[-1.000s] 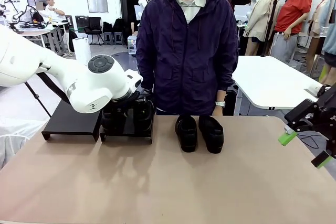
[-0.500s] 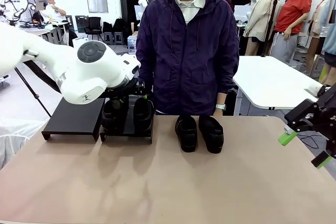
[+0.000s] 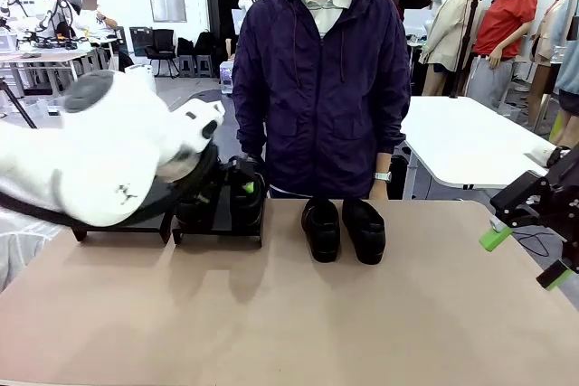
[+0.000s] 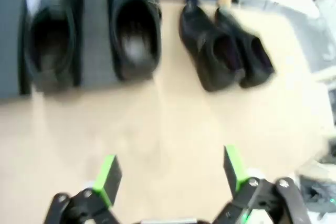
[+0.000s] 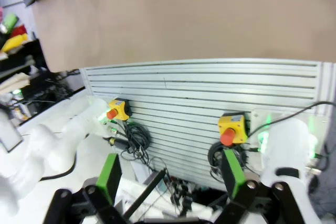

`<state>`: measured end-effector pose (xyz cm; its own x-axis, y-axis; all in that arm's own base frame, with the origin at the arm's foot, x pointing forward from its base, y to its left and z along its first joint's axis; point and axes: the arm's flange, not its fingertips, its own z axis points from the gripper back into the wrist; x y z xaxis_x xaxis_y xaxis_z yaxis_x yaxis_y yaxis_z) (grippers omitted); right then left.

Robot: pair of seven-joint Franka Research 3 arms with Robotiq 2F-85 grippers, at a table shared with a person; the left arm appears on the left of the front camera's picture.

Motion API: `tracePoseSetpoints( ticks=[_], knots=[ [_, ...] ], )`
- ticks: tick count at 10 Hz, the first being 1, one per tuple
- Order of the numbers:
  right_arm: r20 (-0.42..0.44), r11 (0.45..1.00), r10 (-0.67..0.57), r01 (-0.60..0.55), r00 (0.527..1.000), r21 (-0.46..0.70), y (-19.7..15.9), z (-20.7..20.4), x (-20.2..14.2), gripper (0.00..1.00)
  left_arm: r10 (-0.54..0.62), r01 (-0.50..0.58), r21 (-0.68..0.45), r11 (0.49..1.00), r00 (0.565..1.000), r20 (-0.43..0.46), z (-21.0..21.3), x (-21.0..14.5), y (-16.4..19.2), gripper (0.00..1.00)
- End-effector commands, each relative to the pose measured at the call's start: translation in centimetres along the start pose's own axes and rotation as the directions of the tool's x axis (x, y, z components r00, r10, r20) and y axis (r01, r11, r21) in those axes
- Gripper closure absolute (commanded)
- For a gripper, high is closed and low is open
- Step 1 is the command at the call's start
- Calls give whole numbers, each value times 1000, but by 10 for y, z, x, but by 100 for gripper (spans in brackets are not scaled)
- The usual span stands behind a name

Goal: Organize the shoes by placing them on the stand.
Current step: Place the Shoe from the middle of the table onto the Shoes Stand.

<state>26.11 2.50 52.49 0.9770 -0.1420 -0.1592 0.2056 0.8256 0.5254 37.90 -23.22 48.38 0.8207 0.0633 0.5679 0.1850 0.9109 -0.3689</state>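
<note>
Hovering over the table [image 3: 289, 314] on the near side of the stand, left gripper [image 4: 170, 174] has its fingers spread wide with nothing between them. 2 shoes [image 4: 134, 30] sit side by side on the right stand tray [image 4: 94, 35]. The left tray [image 4: 10, 40] is partly hidden by the arm. A second pair [image 3: 321, 228] stands on the table just right of the stand, in front of the person [image 3: 321, 88]. Right gripper [image 3: 525, 257] hangs at the table's right edge, fingers apart and empty.
</note>
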Motion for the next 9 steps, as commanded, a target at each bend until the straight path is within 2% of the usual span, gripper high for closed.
tracePoseSetpoints(
  ticks=[1,2,4,6,7,9],
  knots=[
    [-5,1000,16,-16,1000,23,2,4,1,0,88,-101,-96,990,988,-127,129,-2,87,0],
    [-5,1000,16,-16,1000,23,2,4,1,0,103,-128,-128,984,978,-181,146,-9,112,0],
    [-5,1000,16,-16,1000,23,2,4,1,0,136,-188,-166,968,950,-281,151,-4,154,0],
    [-5,1000,16,-16,1000,23,2,4,1,0,212,-235,-28,972,916,-340,129,8,180,0],
    [-5,1000,16,-16,1000,23,2,4,1,0,161,-210,-169,963,951,-265,168,-12,162,0],
    [-5,1000,16,-16,1000,23,2,4,1,0,161,-210,-169,963,951,-265,168,-12,162,0]
  ],
)
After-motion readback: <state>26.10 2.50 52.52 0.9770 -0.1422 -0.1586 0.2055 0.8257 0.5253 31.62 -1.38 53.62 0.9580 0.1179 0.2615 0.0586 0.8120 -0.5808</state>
